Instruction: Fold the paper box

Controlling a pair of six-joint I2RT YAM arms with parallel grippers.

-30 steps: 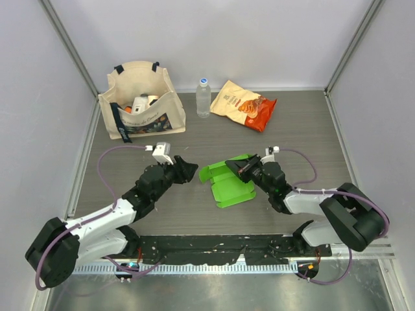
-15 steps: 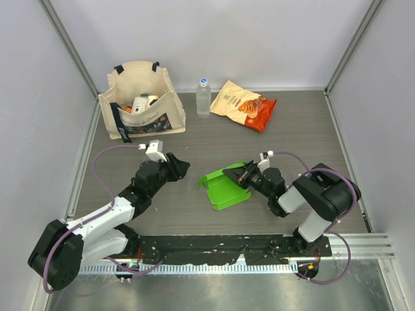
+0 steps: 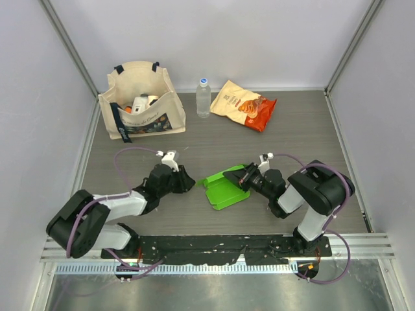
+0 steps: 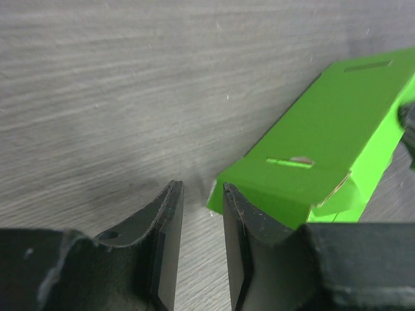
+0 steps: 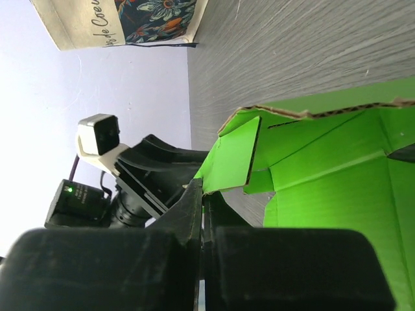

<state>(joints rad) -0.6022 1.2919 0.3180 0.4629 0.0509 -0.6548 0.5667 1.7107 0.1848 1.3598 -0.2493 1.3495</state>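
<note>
The paper box (image 3: pixel 224 190) lies on the table (image 3: pixel 292 129) between the two claws. It is a bright green piece of card, partly turned up into a shallow tray.

The right claw (image 3: pixel 244 179) reaches in over the box from the right. In its wrist view its two black fingers (image 5: pixel 188 214) are pressed together with only a hairline between them. The corner of an upright green flap runs into that line right at the tips, so this claw is pinching thin card. Beyond the tips and to their right the inside of the box opens out. It shows a flat floor, a raised far wall with a rough brown edge, and the flap standing at the left end.

The left claw (image 3: pixel 186 179) is on the other side, its tips just beside the box's left end. Its fingers (image 4: pixel 170 220) stand a narrow gap apart with nothing between them. Just ahead of the gap and a little to the right, the box's nearest corner sits close to the right finger. I cannot tell whether it touches. From that corner a green wall with two slits runs away to the claw's right.

Far beyond both claws, at the back of the table, a cloth tote bag (image 3: pixel 139 107) stands ahead of the left claw. A water bottle (image 3: pixel 203 98) stands between, and an orange snack bag (image 3: pixel 245 103) lies ahead of the right claw. All three are well apart from the box.
</note>
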